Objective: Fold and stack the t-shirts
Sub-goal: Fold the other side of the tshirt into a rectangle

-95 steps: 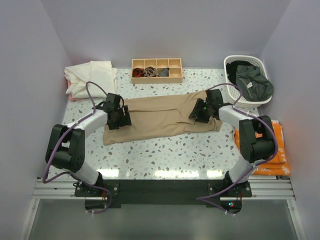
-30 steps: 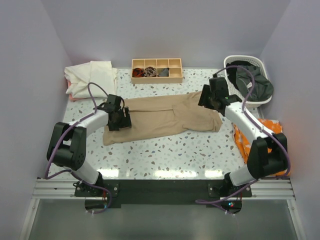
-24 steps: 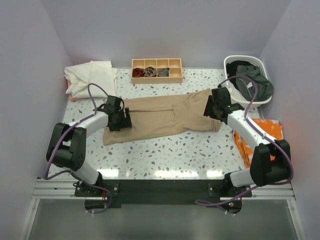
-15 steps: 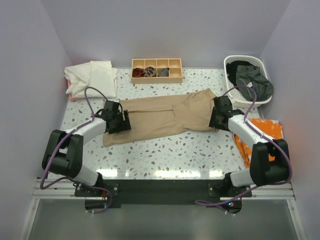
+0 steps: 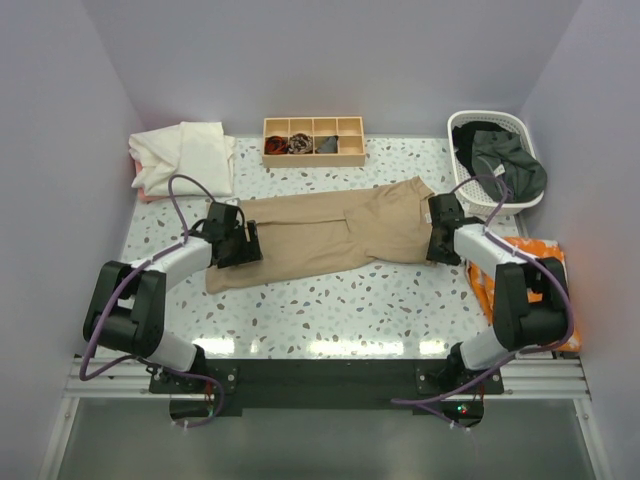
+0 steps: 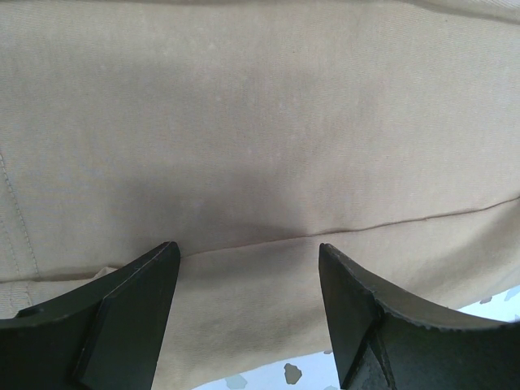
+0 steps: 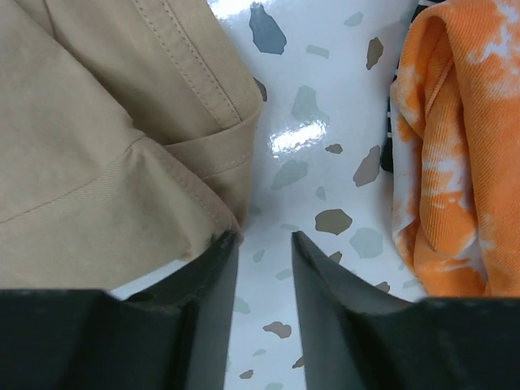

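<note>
The tan-beige t-shirt (image 5: 330,232) lies folded into a long band across the middle of the table. My left gripper (image 5: 240,245) is over its left end; in the left wrist view (image 6: 248,268) the jaws stand wide open just above the tan cloth (image 6: 260,122), holding nothing. My right gripper (image 5: 442,245) is at the shirt's right near corner. In the right wrist view (image 7: 264,244) it is narrowly open over bare table, its left finger (image 7: 195,301) touching the sleeve hem (image 7: 195,195). A cream-white shirt (image 5: 185,155) lies at the back left. Dark shirts (image 5: 505,165) fill the basket.
A white basket (image 5: 462,125) stands at the back right. A wooden divided tray (image 5: 313,140) with small dark items sits at the back middle. An orange tie-dye cloth (image 5: 545,290) lies at the right edge and shows in the right wrist view (image 7: 455,162).
My right arm swung from the shirt's far right edge toward the near right corner and came down to the table. My left gripper stayed nearly still on the shirt.
</note>
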### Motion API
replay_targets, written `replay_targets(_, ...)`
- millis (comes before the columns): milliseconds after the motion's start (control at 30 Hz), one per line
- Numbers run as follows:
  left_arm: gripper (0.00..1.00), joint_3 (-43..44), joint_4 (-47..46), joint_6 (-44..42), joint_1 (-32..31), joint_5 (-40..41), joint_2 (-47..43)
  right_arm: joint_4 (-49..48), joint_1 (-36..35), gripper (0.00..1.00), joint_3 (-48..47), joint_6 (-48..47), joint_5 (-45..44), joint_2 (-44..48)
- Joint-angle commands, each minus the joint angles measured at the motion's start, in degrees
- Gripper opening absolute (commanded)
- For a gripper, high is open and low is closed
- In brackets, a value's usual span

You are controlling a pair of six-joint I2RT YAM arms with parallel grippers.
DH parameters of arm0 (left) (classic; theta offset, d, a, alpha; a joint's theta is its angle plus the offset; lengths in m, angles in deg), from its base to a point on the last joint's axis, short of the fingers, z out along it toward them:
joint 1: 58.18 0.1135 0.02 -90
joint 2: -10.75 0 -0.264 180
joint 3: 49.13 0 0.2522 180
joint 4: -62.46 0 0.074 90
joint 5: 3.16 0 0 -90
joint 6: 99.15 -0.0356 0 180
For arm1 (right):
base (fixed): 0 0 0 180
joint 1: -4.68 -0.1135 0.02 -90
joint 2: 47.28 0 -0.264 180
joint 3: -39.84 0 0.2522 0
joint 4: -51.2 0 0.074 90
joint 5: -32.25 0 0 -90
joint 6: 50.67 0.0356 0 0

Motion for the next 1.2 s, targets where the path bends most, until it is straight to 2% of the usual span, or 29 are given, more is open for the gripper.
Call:
replay_targets(0,0.75,-1.39,2.40,0.20,-0.26,-0.02,1.23,-0.83,0.82,0.30,-2.76,-0.79,-0.10,-1.72)
replay_targets(133,0.75,-0.95,3.19,0.20,-0.17,1.29,1.41,1.45,1.35,0.10,-5.21,-1.15,-2.11,-5.14)
replay_targets(267,0.75,-0.34,4.77,0.11,-0.17,3.93,1.41,2.42,1.44,0.00,-7.67,-1.41,-4.57,-5.68)
replay_targets(367,0.74,-0.16,6.00,0.29,-0.17,6.12,1.67,3.13,1.44,0.00,-8.29,-1.32,-9.40,-6.47)
replay_targets(433,0.74,0.28,6.70,0.29,-0.17,6.75,1.94,3.48,1.44,0.00,-8.38,-0.80,-9.59,-6.47)
replay_targets(533,0.73,0.54,5.92,-0.06,-0.17,5.79,1.68,1.38,1.35,0.02,-6.81,-0.97,-4.25,-2.27)
replay_targets(600,0.73,0.54,5.39,-0.24,-0.17,4.64,0.89,0.76,1.35,0.08,-5.49,-1.06,-1.70,2.55)
replay_targets(667,0.73,0.46,5.03,-0.32,-0.17,3.77,0.62,0.14,1.35,0.16,-4.78,-1.67,4.80,5.12)
replay_targets(800,0.73,0.28,4.33,-0.32,-0.17,2.80,0.97,1.19,1.18,0.18,-5.39,-1.85,16.06,6.98)
replay_targets(967,0.73,0.28,4.24,-0.32,-0.17,2.71,0.80,0.49,1.09,0.18,-3.73,-1.50,19.94,5.22)
replay_targets(1167,0.73,0.28,4.42,-0.15,-0.26,2.62,0.71,-3.02,1.00,0.17,-1.36,-0.53,20.03,1.28)
